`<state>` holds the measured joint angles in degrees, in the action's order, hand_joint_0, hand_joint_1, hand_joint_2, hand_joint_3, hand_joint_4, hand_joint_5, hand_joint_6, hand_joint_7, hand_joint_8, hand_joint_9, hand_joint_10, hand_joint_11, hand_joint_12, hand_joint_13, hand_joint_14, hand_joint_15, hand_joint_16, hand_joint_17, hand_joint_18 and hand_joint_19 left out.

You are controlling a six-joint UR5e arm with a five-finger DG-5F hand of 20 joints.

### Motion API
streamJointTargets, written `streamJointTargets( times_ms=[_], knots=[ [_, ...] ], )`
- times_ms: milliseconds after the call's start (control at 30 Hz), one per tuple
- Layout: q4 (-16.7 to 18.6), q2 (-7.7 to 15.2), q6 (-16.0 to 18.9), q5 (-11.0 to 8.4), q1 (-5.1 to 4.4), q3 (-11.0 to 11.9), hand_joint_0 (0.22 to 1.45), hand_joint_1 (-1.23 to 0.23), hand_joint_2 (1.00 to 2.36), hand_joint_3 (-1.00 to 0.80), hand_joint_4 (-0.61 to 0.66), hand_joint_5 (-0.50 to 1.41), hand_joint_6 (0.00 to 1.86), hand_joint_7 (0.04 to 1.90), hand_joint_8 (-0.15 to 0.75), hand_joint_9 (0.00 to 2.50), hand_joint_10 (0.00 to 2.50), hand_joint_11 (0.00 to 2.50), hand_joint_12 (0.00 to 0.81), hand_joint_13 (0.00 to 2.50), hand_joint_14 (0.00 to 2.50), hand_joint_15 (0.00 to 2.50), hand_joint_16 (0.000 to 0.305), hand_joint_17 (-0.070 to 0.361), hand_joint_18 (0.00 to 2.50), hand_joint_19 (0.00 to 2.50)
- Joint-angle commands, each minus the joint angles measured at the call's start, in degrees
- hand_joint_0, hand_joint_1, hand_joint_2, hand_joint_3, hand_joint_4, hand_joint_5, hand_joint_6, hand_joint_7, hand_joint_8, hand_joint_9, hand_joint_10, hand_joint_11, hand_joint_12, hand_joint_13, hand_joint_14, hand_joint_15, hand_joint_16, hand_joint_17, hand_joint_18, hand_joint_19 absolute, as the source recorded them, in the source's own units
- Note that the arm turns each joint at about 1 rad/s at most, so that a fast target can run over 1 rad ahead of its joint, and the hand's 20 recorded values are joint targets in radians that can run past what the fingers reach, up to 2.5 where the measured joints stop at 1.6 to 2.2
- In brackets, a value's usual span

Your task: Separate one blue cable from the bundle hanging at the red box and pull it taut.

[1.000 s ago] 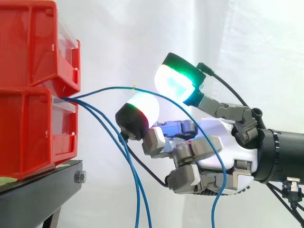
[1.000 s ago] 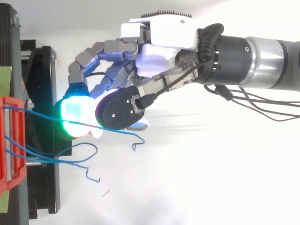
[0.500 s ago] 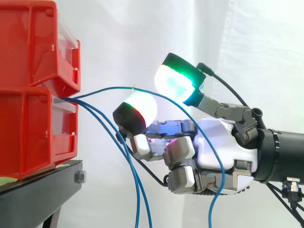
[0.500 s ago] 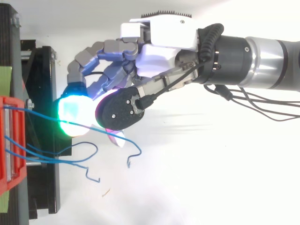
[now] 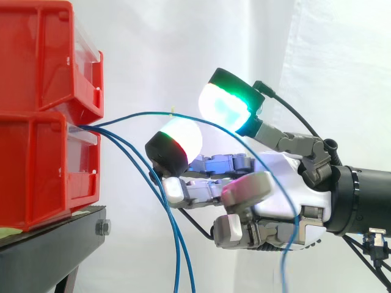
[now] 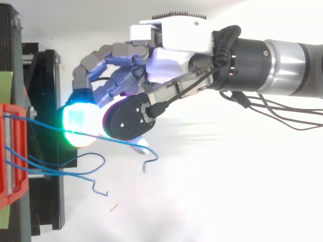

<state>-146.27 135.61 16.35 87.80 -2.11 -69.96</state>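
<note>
Several thin blue cables come out of the lower red bin [image 5: 43, 159]. One blue cable [image 5: 146, 113] rises in an arc away from the others and runs in front of a green-glowing fingertip [image 5: 227, 104] and a white-and-red pad just below it. Past them it drops down in front of the hand [image 5: 287, 183]. From above, the same cable [image 6: 45, 124] leads from the red bin [image 6: 12, 151] past the pads of the hand [image 6: 171, 45], and its free end [image 6: 149, 161] curls beyond them. The two pads do not hold it; the lower fingers reach out towards the bins. The other cables [image 5: 174, 244] hang slack.
Two red bins are stacked on a black stand [image 5: 55, 238] at the left, before a white curtain. The loose cables [image 6: 75, 171] hang free past the stand's edge below the hand. The arm comes in from the right.
The lower fingers have uncurled and stretched out towards the bins. The hanging part of the arched cable has swung a little to the right. The two upper pads have stayed where they were.
</note>
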Motion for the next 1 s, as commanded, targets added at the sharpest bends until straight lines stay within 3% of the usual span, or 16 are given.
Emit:
streamJointTargets(
  times_ms=[0,200,500,633,733,800,967],
  knots=[
    [0.0,0.0,0.0,0.00,0.00,0.0,0.60,-0.66,1.01,-0.40,0.23,-0.21,0.85,0.90,0.362,0.63,0.01,0.57,0.386,1.43,0.01,1.20,0.052,0.117,0.96,0.70],
    [0.0,0.0,0.0,0.00,0.00,0.0,0.60,-0.66,1.01,-0.40,0.23,-0.21,0.85,0.89,0.361,0.63,0.01,0.59,0.375,1.44,0.01,1.40,0.053,0.119,0.97,0.72],
    [0.0,0.0,0.0,-0.18,-0.18,0.0,0.60,-0.66,1.01,-0.40,0.24,-0.21,0.85,0.89,0.363,0.63,0.01,0.59,0.388,1.40,0.01,1.34,0.053,0.119,0.97,0.71],
    [0.0,0.0,0.0,-0.18,-0.18,0.0,0.60,-0.66,1.01,-0.40,0.24,-0.20,0.85,0.88,0.365,0.65,0.01,0.61,0.375,1.45,0.00,1.47,0.053,0.119,0.99,0.74],
    [0.0,0.0,0.0,-0.26,-0.18,0.0,0.60,-0.66,1.01,-0.40,0.23,-0.20,0.85,0.89,0.365,0.68,0.01,0.67,0.371,1.42,0.21,1.46,0.053,0.119,1.00,0.76],
    [0.0,0.0,0.0,-0.26,-0.18,0.0,0.61,-0.66,1.01,-0.40,0.23,-0.20,0.85,0.89,0.365,0.70,0.01,0.69,0.371,1.39,0.48,1.39,0.053,0.119,1.01,0.76],
    [0.0,0.1,-1.2,-0.09,-0.18,-0.1,0.61,-0.67,1.01,-0.41,0.23,-0.20,0.85,0.88,0.365,0.70,0.01,0.70,0.370,1.35,0.67,1.37,0.053,0.119,1.03,0.77]
  ],
)
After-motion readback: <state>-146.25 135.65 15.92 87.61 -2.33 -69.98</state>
